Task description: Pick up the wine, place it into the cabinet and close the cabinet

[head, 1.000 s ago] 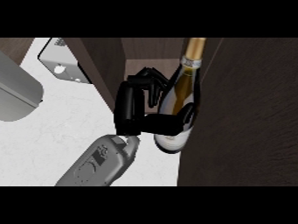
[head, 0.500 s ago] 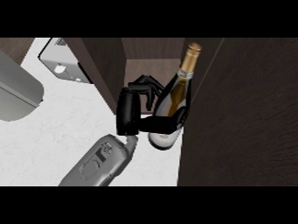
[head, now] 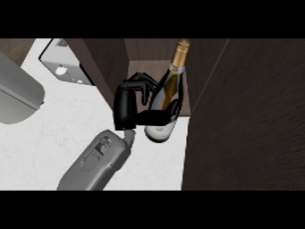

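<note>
At the cabinet [head: 211,120] opening — wine [head: 166,96] tilted, neck up-right — hand [head: 129,107] gripping.

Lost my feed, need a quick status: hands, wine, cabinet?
Left hand shut on wine bottle, at cabinet opening. Right hand not in view. Cabinet door open.

Illumination is even and diffuse. The white bench [head: 42,147] reads brightest, without glare. The cabinet [head: 260,116] interior is dim, and the black hand [head: 129,107] merges with that shade. A soft highlight marks the wine bottle [head: 168,89].
</note>
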Controlling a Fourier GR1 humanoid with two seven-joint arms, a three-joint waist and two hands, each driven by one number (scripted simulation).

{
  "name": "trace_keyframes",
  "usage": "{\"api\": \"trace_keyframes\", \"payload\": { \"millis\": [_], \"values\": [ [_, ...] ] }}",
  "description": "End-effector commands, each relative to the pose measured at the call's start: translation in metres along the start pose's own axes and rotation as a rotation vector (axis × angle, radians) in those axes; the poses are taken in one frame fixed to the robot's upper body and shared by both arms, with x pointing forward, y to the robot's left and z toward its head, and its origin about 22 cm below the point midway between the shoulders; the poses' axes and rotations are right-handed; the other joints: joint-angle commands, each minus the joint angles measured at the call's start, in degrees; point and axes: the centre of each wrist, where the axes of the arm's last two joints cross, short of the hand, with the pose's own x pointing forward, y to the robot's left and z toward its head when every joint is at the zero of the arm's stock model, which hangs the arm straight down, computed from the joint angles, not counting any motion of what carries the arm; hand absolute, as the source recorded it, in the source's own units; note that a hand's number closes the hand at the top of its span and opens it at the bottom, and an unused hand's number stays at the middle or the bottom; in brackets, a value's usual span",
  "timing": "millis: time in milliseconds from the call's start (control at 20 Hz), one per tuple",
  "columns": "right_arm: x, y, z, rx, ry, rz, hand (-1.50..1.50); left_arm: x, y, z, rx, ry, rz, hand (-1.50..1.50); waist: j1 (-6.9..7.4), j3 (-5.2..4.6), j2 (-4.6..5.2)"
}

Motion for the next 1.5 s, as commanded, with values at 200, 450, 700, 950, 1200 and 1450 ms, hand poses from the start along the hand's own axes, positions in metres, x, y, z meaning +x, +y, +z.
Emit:
{"api": "trace_keyframes", "payload": {
  "millis": [200,450,700,950,1200,1450],
  "values": [
    [0.013,-0.007,0.037,0.042,-0.033,-0.040,-1.50,-0.006,0.002,-0.019,0.039,0.025,-0.005,1.50,-0.56,0.06,-0.04],
    [0.014,0.005,0.015,0.036,-0.054,-0.068,-1.50,-0.018,0.011,-0.018,0.010,0.049,0.015,1.50,-0.01,-0.01,0.02],
    [0.016,-0.008,0.017,0.027,-0.053,-0.041,-1.50,-0.018,0.011,-0.055,0.022,0.097,-0.011,1.50,-0.48,0.03,0.12],
    [0.001,-0.013,0.011,0.020,-0.046,-0.057,-1.50,-0.020,0.011,-0.065,0.023,0.104,-0.016,1.50,-0.35,0.04,0.12],
    [0.004,-0.002,0.015,0.057,-0.058,-0.046,-1.50,-0.027,0.010,-0.081,0.053,0.055,-0.085,1.50,-1.51,0.01,0.39],
    [0.008,0.006,0.015,0.055,-0.038,-0.061,-1.50,-0.018,0.007,-0.102,0.062,-0.003,-0.104,1.50,-1.71,-0.02,0.50]
  ]
}}
